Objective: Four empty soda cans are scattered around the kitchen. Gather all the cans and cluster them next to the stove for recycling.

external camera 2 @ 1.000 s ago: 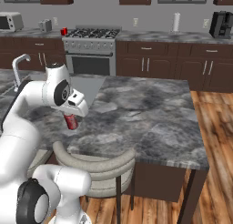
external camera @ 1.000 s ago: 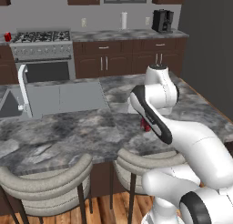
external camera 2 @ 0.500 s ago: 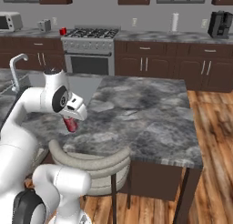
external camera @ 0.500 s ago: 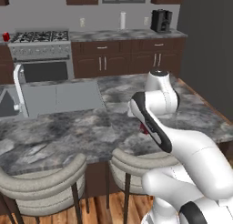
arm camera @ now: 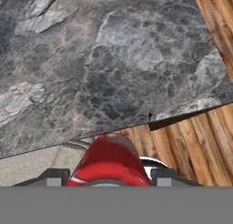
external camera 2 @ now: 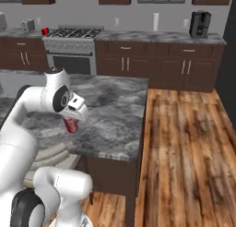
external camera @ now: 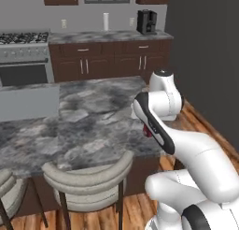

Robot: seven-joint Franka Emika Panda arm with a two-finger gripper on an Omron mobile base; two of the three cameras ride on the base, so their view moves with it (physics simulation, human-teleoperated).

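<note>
Arm's folded up tight over the island counter (external camera: 84, 126), wrist bent down, gripper (arm camera: 109, 177) clamped on a red soda can (arm camera: 109, 161) right above the counter's edge, near a stool (external camera: 88, 182).

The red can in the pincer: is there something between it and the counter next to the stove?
Yes. The soda can is held low, by the near edge of the island counter, and the island lies between it and the stove. Two cans already stand beside it.
</note>
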